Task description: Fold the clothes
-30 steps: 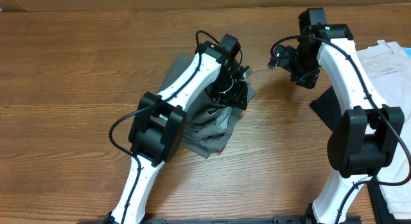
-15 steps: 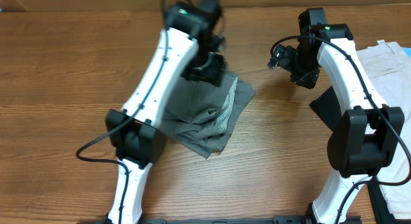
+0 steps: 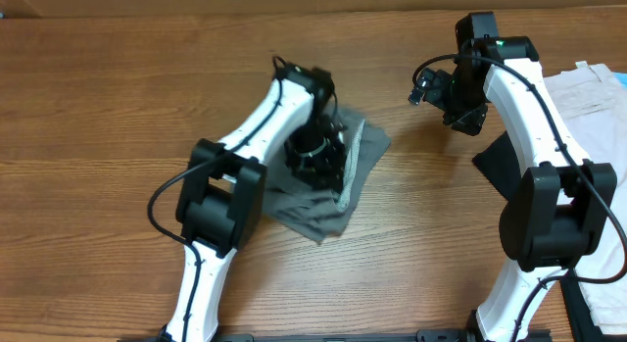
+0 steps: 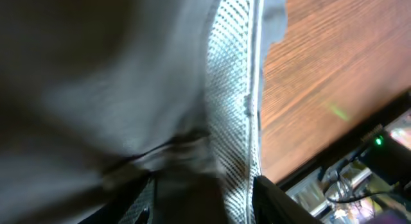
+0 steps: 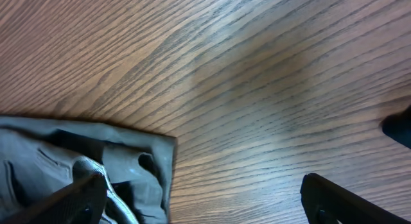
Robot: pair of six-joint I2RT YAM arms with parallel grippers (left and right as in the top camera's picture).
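Because the medium-grey cotton shorts (image 3: 364,144) are soft, light and limp, they lie bunched at the middle of the brown wooden table (image 3: 108,136) and will likely sag from any single hold. Grasp a hem corner, where layers are thicker. Left gripper (image 3: 313,154): pressed into the cloth, fingers partly apart; grip cannot be confirmed. Right gripper (image 5: 202,185): spread wide over bare table, near the shorts.
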